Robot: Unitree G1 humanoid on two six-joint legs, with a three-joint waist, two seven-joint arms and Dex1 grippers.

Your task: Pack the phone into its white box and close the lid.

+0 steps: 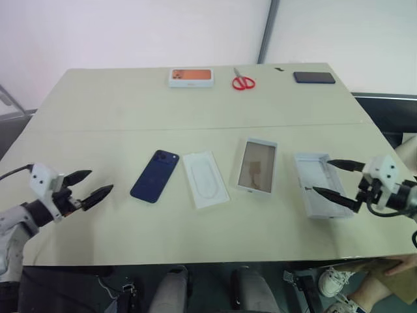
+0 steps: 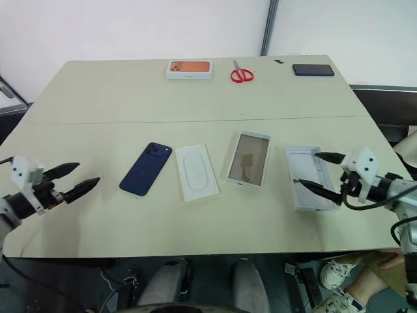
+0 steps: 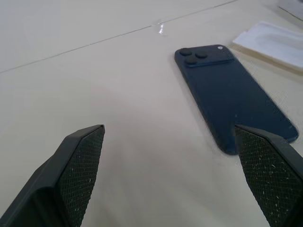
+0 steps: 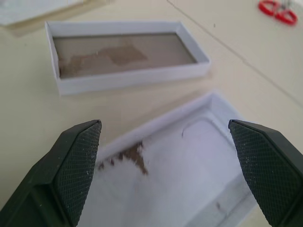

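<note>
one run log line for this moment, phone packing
stage: pre-grasp | left gripper: open near phone | right gripper: open over lid | white box: empty

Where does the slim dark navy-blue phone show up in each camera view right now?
Left eye view: the slim dark navy-blue phone lies left of centre, just left of the thin white insert.
Right eye view: same spot, again beside that insert.
Left wrist view: ahead of the open left gripper, camera bump at the far end.
Right wrist view: not in it.
Shared landmark: the white insert.

Bare table (image 1: 98,124) flanks the phone (image 1: 154,176) (insert (image 1: 206,179) beside).
</note>
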